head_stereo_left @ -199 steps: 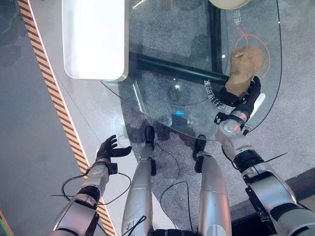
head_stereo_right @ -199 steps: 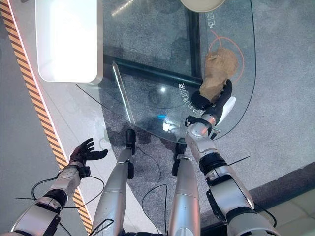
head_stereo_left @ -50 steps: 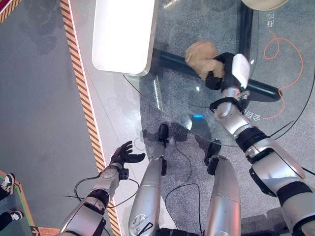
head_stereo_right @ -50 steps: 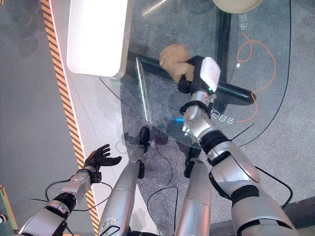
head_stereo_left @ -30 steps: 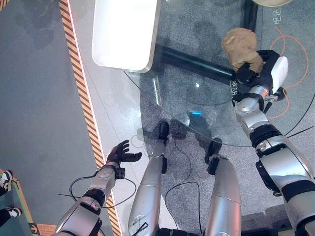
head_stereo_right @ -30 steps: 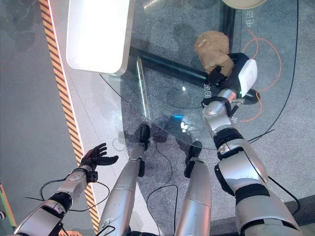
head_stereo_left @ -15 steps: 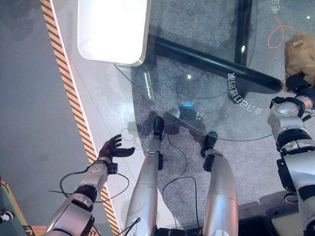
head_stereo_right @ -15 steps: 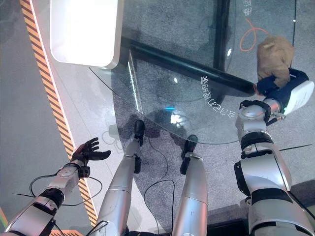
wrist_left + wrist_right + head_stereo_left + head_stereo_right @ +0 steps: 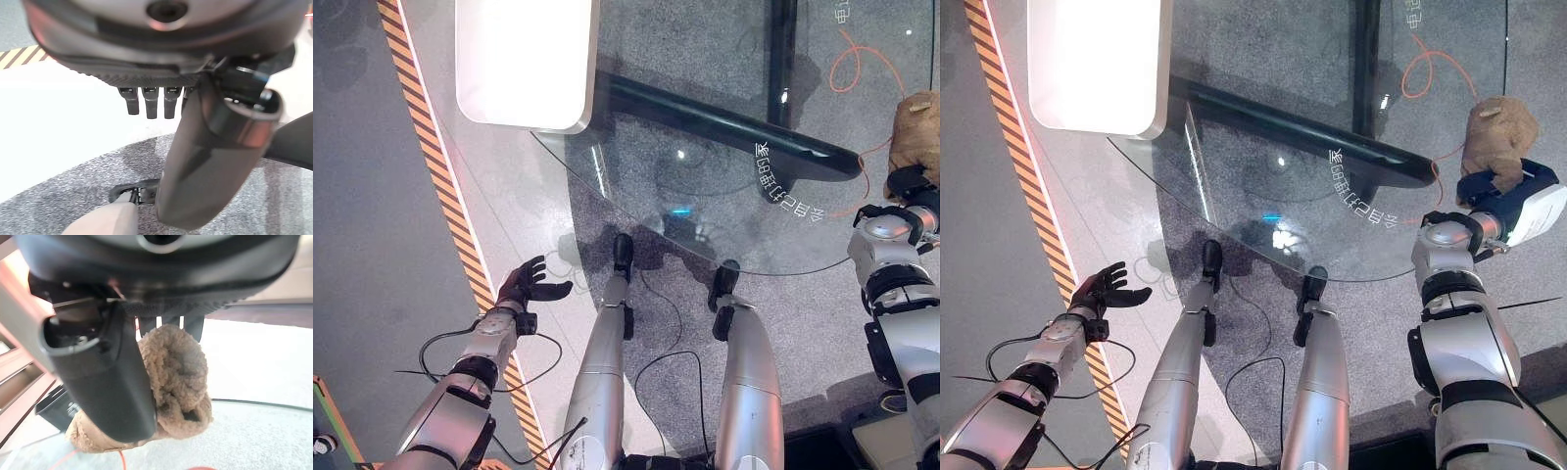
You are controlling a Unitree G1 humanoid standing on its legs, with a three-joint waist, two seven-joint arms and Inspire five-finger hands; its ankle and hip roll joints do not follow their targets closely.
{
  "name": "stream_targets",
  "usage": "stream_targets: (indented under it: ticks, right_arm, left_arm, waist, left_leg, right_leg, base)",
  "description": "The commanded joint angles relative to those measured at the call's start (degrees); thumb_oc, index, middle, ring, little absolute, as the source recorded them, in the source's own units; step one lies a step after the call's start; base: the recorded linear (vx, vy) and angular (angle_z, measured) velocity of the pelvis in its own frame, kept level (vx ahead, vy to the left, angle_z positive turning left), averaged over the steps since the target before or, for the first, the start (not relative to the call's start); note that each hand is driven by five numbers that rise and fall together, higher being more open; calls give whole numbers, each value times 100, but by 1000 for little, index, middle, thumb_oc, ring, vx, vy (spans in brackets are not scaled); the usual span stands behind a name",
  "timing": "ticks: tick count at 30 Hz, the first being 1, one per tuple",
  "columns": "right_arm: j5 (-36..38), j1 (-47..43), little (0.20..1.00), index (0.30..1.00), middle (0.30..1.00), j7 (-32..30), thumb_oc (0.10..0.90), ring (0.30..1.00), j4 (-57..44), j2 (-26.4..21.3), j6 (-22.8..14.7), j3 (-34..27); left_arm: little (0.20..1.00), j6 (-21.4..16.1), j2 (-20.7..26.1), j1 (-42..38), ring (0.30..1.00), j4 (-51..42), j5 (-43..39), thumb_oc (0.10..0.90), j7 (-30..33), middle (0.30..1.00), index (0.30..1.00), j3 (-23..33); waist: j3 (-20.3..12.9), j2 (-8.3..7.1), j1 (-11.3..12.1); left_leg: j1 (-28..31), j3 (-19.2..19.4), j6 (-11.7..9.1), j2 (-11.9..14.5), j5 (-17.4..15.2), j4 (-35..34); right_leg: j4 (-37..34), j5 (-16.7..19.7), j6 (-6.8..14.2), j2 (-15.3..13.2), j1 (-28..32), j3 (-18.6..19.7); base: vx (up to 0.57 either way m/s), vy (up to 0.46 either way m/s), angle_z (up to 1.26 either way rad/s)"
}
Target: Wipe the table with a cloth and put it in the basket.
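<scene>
In the head views the glass table point(image 9: 1234, 186) is taking up the upper middle, with a white slab point(image 9: 1092, 64) at upper left. The cloth point(image 9: 1496, 132) is sitting at the right edge, in the right hand point(image 9: 1498, 191). The left hand point(image 9: 1102, 289) is hanging at lower left, over the striped floor tape point(image 9: 1023, 196).

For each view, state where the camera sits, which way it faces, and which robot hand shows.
Left eye, on the head, faces down: glass table, left robot hand open over the floor.
Right eye, beside it, shares that scene: right robot hand grips the brown cloth at the table's edge.
Left wrist: looks along its straight fingers.
Right wrist: looks along its hand, fingers curled on the cloth.
</scene>
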Motion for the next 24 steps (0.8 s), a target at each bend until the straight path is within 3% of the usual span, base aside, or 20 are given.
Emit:
stream_targets:
  ticks: [1, 17, 24]
  right_arm:
    - [-725, -343, 200, 300, 300, -353, 100, 300, -472, -678, -411, 346]
    - [-1941, -826, 200, 300, 300, 120, 100, 300, -1882, -354, -47, 1522]
    - [-2107, -953, 200, 300, 300, 361, 100, 300, -2149, -167, 61, 1920]
  left_arm:
    - [900, 8, 286, 112, 900, 338, -166, 800, 61, 900, 900, 175]
    - [900, -6, 133, 216, 900, 85, -63, 800, 143, 900, 900, 154]
    - [900, -40, 58, 205, 900, 102, -34, 800, 113, 900, 900, 121]
  waist:
    - [-136, -89, 24]
    - [-136, -13, 112]
    - [-136, 40, 157]
  left_leg:
    - [73, 217, 321, -127, -1039, 812]
    - [158, 256, 308, -203, -992, 696]
    - [219, 272, 310, -239, -968, 657]
  right_leg:
    - [-977, 605, 141, 207, 185, 49]
    - [-1020, 538, 88, 162, 250, -36]
    - [-1041, 526, 65, 132, 300, -69]
  base:
    - [0, 0, 0]
    - [0, 0, 0]
    - [1, 3, 1]
